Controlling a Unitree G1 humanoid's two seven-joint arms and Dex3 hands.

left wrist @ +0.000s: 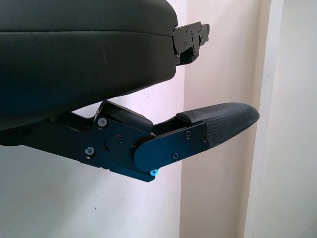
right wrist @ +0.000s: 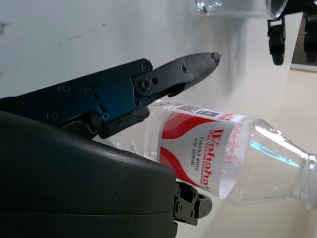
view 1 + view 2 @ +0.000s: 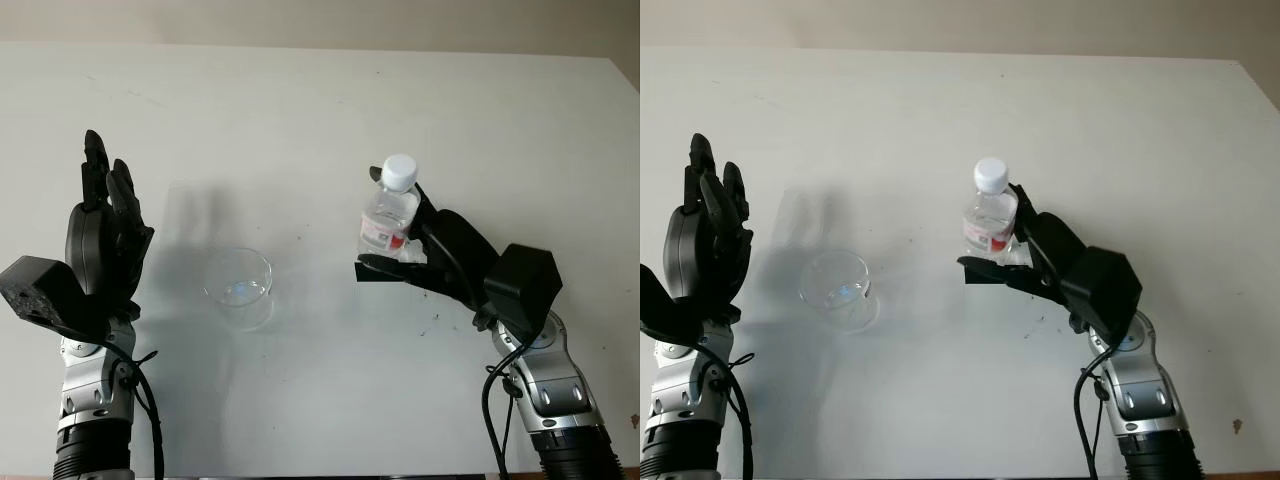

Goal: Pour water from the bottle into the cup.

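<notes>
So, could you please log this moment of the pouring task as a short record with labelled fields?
bottle: clear plastic, red-and-white label, white cap on, roughly upright
right hand: shut on the bottle, raised over the table, right of the cup
cup: clear, standing on the table, looks empty
left hand: open, raised left of the cup, holding nothing
table: white surface
task stage: bottle gripped, not yet tipped over the cup

Even, fairly bright light falls on the white bench [image 3: 320,110]. Soft grey shadows spread beside the left hand [image 3: 100,240] and around the clear cup [image 3: 239,285]. The bottle [image 2: 233,158] carries pale glints on its plastic. The black right hand [image 3: 425,255] reads very dark, with little detail.
</notes>
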